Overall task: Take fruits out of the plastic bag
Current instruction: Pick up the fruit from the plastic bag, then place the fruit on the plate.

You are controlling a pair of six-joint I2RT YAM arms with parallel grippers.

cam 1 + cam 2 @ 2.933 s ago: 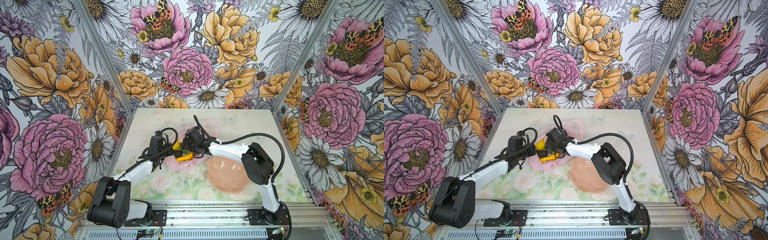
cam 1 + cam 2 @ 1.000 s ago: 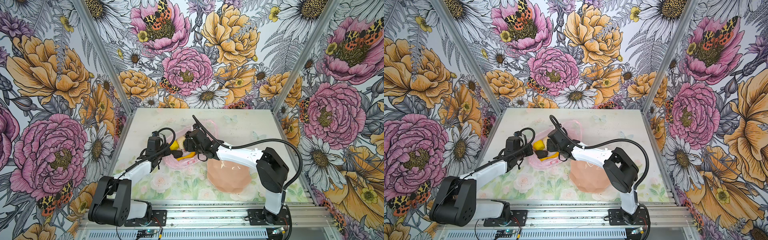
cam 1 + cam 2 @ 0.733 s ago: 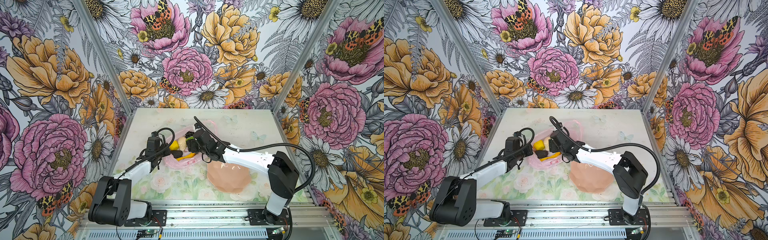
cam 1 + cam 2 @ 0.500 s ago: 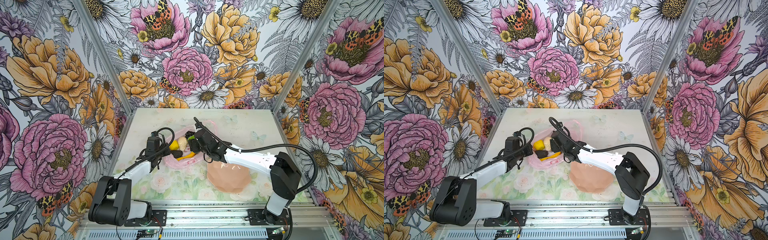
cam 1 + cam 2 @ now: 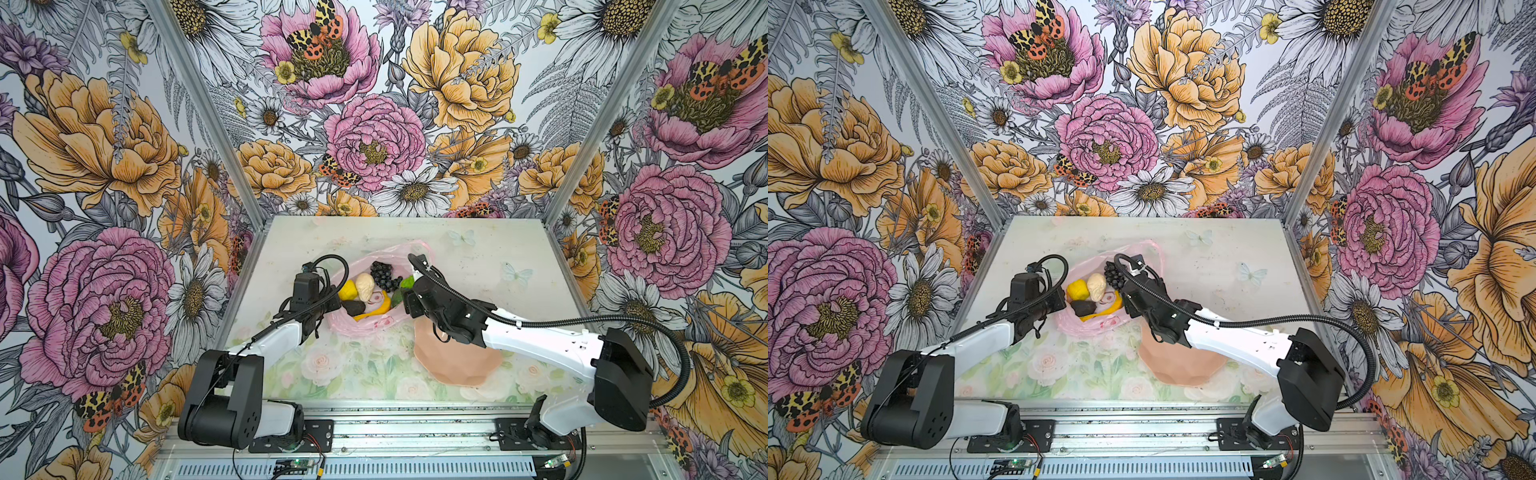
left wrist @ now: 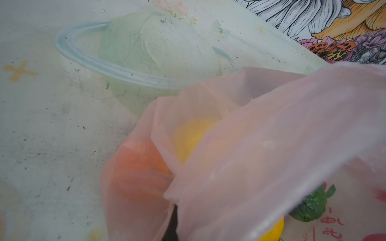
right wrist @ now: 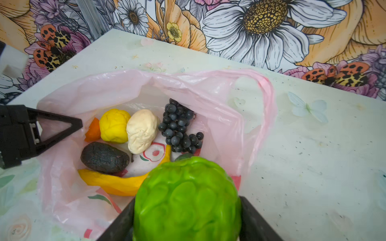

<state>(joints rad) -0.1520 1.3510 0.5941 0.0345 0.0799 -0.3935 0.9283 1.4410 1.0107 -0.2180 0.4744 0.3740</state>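
Open at mid-frame on the table [image 5: 478,257] in both top views, the pink plastic bag [image 5: 365,326] holds a lemon [image 7: 113,125], cream lump [image 7: 142,130], grape bunch [image 7: 179,127], dark avocado [image 7: 104,157], banana [image 7: 117,183] and orange piece [image 7: 93,130]. At its right edge a bumpy green fruit [image 7: 186,198] sits clamped between the right gripper [image 7: 188,221] fingers. The left gripper [image 7: 78,125] is pinched closed on the bag's left rim. A peach dish [image 5: 457,361] lies lower right.
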